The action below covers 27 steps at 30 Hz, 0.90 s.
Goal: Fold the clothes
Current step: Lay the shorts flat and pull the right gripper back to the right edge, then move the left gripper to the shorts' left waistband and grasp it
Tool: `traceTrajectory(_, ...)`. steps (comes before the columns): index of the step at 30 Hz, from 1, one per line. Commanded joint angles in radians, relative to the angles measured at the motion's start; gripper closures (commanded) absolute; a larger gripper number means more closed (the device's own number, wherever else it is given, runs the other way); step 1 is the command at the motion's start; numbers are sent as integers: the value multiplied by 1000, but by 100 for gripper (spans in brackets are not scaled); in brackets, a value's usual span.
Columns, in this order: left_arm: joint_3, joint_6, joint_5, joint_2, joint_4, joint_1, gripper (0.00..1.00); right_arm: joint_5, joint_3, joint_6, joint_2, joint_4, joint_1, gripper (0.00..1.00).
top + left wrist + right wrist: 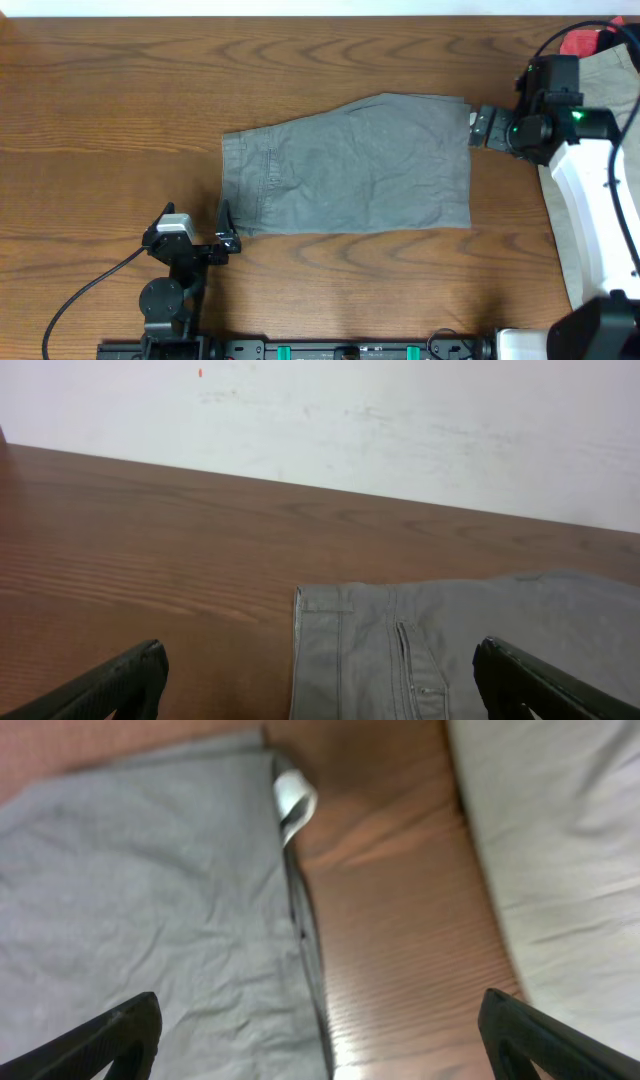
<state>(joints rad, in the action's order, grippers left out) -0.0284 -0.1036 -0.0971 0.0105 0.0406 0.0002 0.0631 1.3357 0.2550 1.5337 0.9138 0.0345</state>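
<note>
The grey shorts point(350, 165) lie flat in the middle of the table, folded in half, waistband at the left and leg hems at the right. My left gripper point(226, 228) is open and empty by their lower-left corner; the left wrist view shows the waistband and a pocket point(420, 650) between the fingers point(320, 690). My right gripper point(482, 127) is open and empty at the upper-right leg hem edge point(300, 910); its fingers point(320, 1040) straddle that edge. The beige-khaki shorts point(610, 80) lie at the far right under the right arm, also in the right wrist view point(570, 840).
A red item point(580, 42) sits at the far right top corner. The wooden table point(120, 120) is bare on the left. A white wall point(350, 420) stands beyond the table's far edge. A cable point(90, 290) runs from the left arm base.
</note>
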Motion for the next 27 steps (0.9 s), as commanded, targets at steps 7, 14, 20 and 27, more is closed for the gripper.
traceTrajectory(7,24,6,-3,-6,21,5,2,56,9,2,3,-16,-2,1)
traceTrajectory(14,24,6,-3,-6,21,5,2,56,9,2,3,-16,-2,1)
traceTrajectory(20,24,-21,-35,-6,19,5,2,56,9,2,3,-16,-2,1)
traceTrajectory(27,24,-398,-324,-6,0,3,2,56,9,2,3,-16,-2,1)
